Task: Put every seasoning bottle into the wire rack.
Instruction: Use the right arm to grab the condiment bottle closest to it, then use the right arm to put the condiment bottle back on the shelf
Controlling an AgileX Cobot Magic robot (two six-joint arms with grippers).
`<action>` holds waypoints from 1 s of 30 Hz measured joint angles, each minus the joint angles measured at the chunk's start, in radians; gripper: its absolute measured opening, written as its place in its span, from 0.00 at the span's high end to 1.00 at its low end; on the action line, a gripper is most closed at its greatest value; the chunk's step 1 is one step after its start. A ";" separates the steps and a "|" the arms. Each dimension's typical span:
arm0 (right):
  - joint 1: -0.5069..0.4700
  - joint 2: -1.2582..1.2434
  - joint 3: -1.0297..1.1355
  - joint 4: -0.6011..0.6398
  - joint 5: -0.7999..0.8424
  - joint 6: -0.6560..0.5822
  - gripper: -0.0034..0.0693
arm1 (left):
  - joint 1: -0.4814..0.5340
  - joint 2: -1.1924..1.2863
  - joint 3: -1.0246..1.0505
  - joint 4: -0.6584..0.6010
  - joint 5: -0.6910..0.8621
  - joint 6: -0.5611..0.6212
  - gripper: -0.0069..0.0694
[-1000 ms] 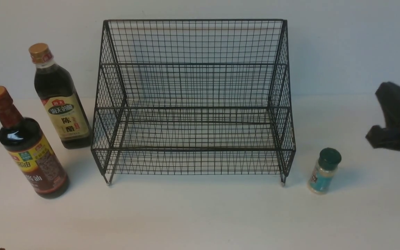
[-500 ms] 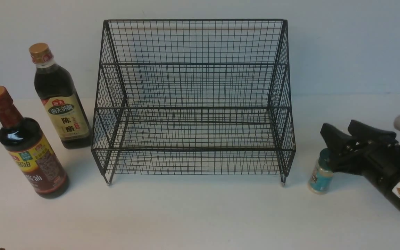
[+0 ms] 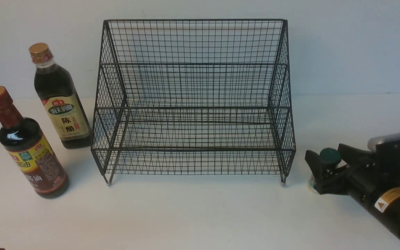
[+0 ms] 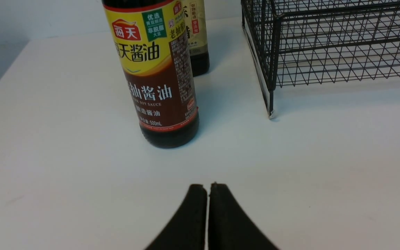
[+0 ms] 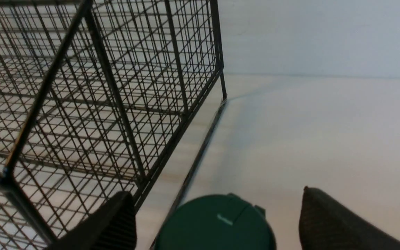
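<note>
The black wire rack (image 3: 193, 97) stands empty mid-table; it also shows in the left wrist view (image 4: 325, 41) and the right wrist view (image 5: 82, 86). The small shaker jar, seen by its dark green cap (image 3: 329, 155), stands right of the rack. My right gripper (image 3: 326, 154) is open, one finger on each side of the cap (image 5: 217, 225) with gaps between; the jar's body is mostly hidden. The yellow-brown-label bottle (image 3: 30, 152) and the cream-label bottle (image 3: 61, 104) stand left of the rack. My left gripper (image 4: 208, 187) is shut and empty, a short way before the yellow-brown-label bottle (image 4: 155, 69).
The white table (image 3: 200, 215) meets a pale wall behind the rack. The rack's right front foot (image 3: 283, 183) is close to the jar. The table's left edge (image 4: 2, 73) is near the two bottles.
My right arm has come in from the right and lowered, and its open fingers now stand on either side of the shaker jar's cap. The bottles and rack have not moved.
</note>
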 joint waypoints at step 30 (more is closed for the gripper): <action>0.172 -0.444 -0.296 -0.390 0.434 0.344 0.52 | 0.000 0.000 0.000 0.000 0.000 0.000 0.92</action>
